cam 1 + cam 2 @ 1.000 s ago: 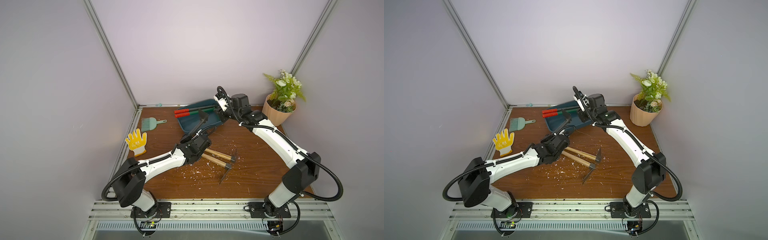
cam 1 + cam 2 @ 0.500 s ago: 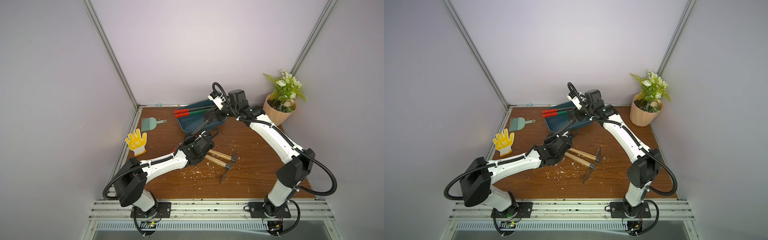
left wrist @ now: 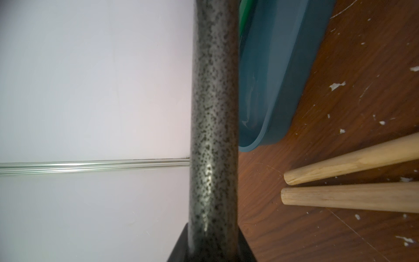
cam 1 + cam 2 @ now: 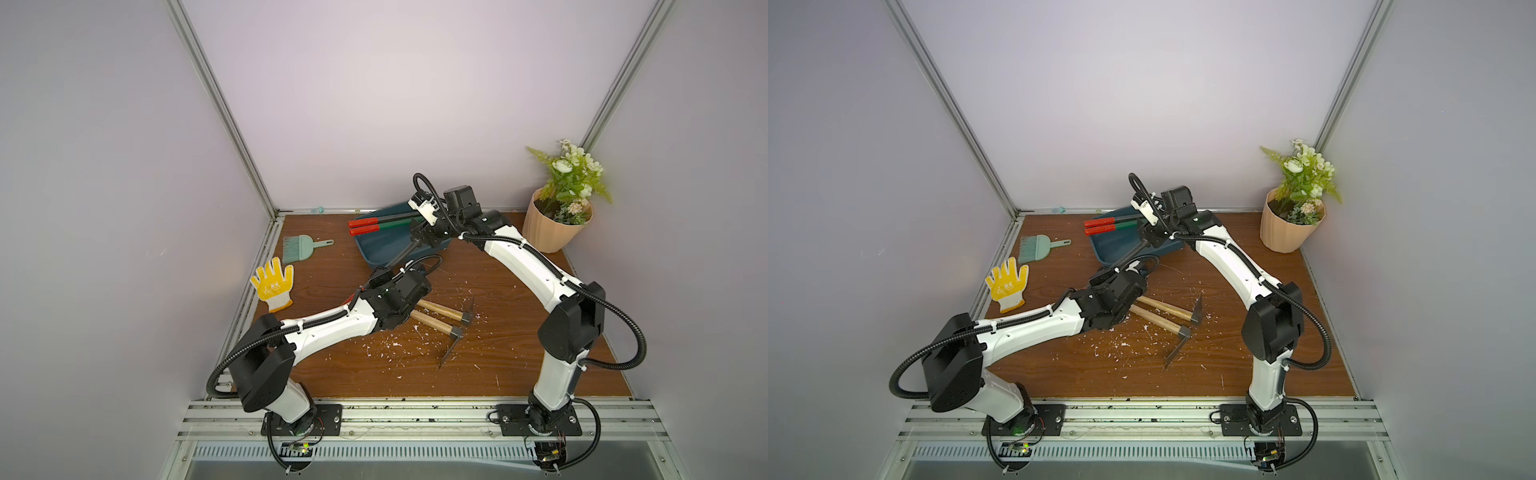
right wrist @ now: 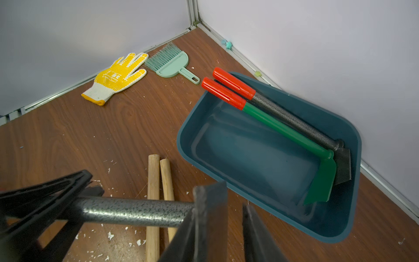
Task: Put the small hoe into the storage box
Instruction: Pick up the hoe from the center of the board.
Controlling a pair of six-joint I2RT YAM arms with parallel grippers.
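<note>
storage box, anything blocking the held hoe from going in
Nothing visible does. The small hoe hangs by the storage box; a green hoe and a speckled hoe lie along its back side only.

We find the cell closed on three sides by plain pale lilac panels: a back wall (image 4: pixel 395 104), a left wall (image 4: pixel 104 166) and a right wall (image 4: pixel 706 208). Aluminium corner posts (image 4: pixel 225 112) mark both rear joints. A matching channel (image 4: pixel 258 266) runs along the foot of the left wall. The worktop (image 4: pixel 519 374) is dark brown wood-grain laminate, scratched in places and scattered with white flecks (image 4: pixel 395 340), thickest near its middle. Along its front edge lies a ribbed aluminium rail (image 4: pixel 415 415), with a slotted grille (image 4: pixel 415 453) below it. We record even, diffuse lighting throughout, with only soft shadows falling on the worktop and panels.
</note>
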